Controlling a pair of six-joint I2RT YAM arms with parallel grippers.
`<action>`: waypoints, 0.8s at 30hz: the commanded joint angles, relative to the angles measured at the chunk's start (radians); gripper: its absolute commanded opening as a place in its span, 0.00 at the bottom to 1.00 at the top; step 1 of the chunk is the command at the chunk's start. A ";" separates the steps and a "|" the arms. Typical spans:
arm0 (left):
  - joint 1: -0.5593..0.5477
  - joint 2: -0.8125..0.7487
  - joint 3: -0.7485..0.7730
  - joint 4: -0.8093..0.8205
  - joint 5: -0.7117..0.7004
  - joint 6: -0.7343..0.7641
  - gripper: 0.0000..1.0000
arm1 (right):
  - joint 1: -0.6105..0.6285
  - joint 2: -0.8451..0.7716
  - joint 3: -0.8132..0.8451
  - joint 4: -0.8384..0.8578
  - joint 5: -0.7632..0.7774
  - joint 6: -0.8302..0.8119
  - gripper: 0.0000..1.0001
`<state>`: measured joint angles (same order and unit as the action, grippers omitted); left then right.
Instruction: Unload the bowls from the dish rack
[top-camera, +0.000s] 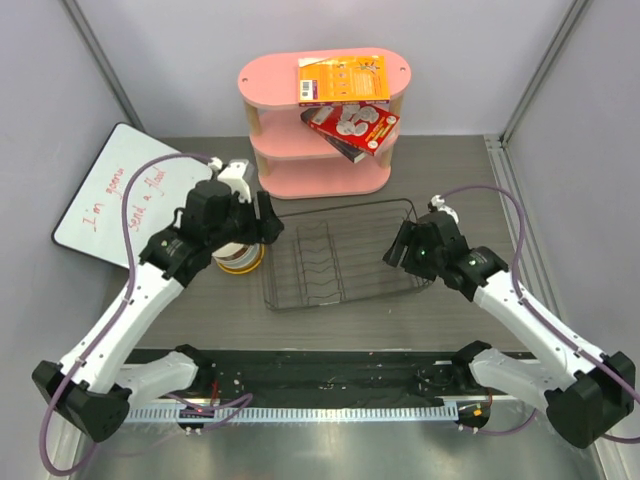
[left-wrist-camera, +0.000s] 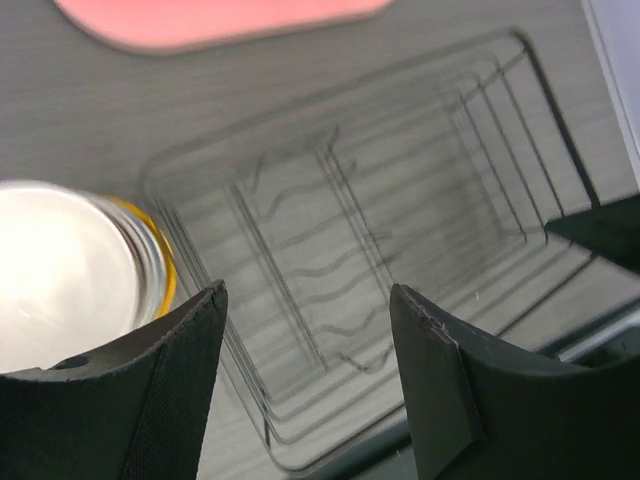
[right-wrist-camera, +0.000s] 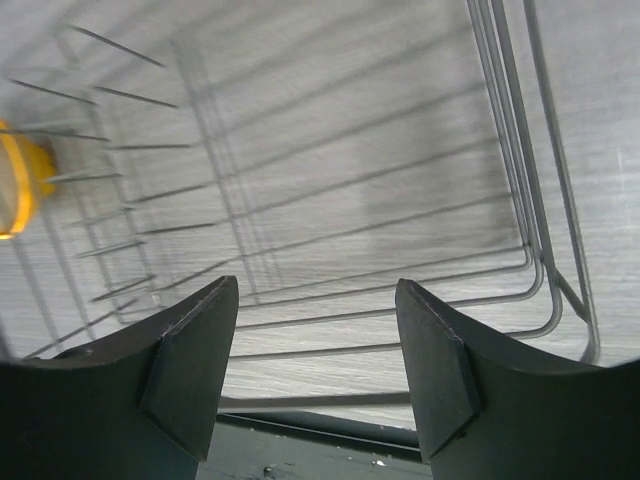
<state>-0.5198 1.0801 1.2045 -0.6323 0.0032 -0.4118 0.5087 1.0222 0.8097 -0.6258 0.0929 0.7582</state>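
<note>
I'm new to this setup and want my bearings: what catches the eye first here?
The black wire dish rack in the middle holds no bowls; a stack of bowls, white on top, sits just left of it near the open left gripper. Behind stands a pink shelf carrying two boxes.

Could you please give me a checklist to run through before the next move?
1. No bowls in the rack: ok.
2. The left pincer open and empty: ok.
3. The right pincer open and empty: ok.
4. The stack sits outside the rack, beside it: ok.
5. All four bowls in the stack: cannot tell; only the white bowl and the rims under it show.
</note>
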 joint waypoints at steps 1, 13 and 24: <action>-0.009 -0.100 -0.137 0.048 0.103 -0.070 0.68 | 0.002 -0.065 0.107 -0.015 0.028 -0.057 0.70; -0.009 -0.292 -0.304 -0.030 0.184 -0.122 0.68 | -0.021 0.097 0.286 -0.278 0.406 -0.086 0.78; -0.051 -0.197 -0.385 0.028 0.152 -0.190 0.67 | -0.075 0.208 0.165 -0.192 0.421 -0.102 0.75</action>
<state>-0.5426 0.8650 0.8085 -0.6411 0.1570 -0.5770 0.4480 1.2621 1.0157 -0.8635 0.4889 0.6647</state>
